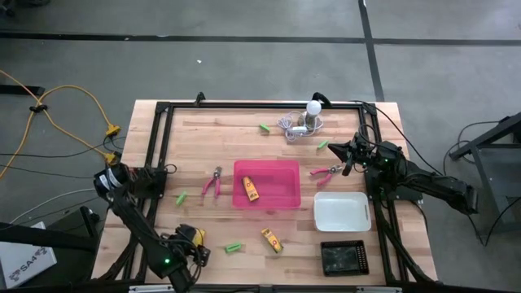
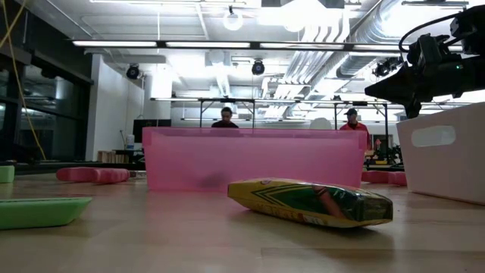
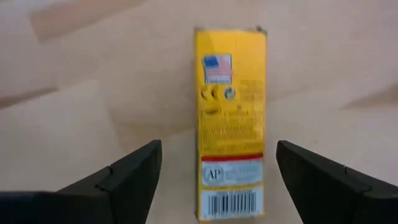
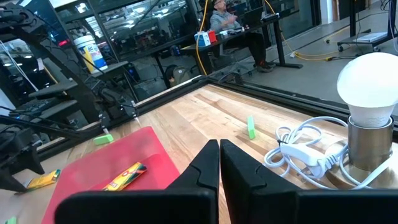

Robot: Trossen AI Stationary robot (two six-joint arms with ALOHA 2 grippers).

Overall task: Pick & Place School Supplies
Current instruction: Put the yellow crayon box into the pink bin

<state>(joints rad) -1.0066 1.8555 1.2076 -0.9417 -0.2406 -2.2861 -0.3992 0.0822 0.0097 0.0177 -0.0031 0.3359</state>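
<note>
Dark fingers of the left gripper [image 3: 217, 180] stand spread wide at the near-left corner of the worktop [image 1: 244, 142], a yellow-orange block [image 3: 230, 121] lying flat on the wood between them, touched by neither finger. Its barcode end lies just inside the bottom edge of the left wrist view. From above, that gripper [image 1: 189, 244] is largely masked by its own arm, and the block beneath it shows only as a yellow patch.

Just beyond it lie a green stick [image 1: 234, 247] and a second yellow-orange block [image 1: 272, 239], which fills the foreground of the low view [image 2: 311, 202]. A third block [image 1: 250, 189] rests inside the pink tray [image 1: 281, 172] at mid-worktop. Left of the tray lie pink-handled pliers [image 1: 213, 182] and another green stick [image 1: 181, 198].

Far right, the right gripper [image 4: 219, 163] hangs above the wood with its fingers pressed together, holding nothing. A second pair of pink-handled pliers [image 1: 326, 172] lies just beside it in the high view. Two more green sticks [image 1: 264, 128] [image 1: 322, 145] flank a white bulb [image 1: 313, 108] with its grey cord. A white tray [image 1: 342, 212] and a black tray [image 1: 343, 257] sit along the right side. In the low view the pink tray's wall hides its contents, and people beyond the worktop show only in part.
</note>
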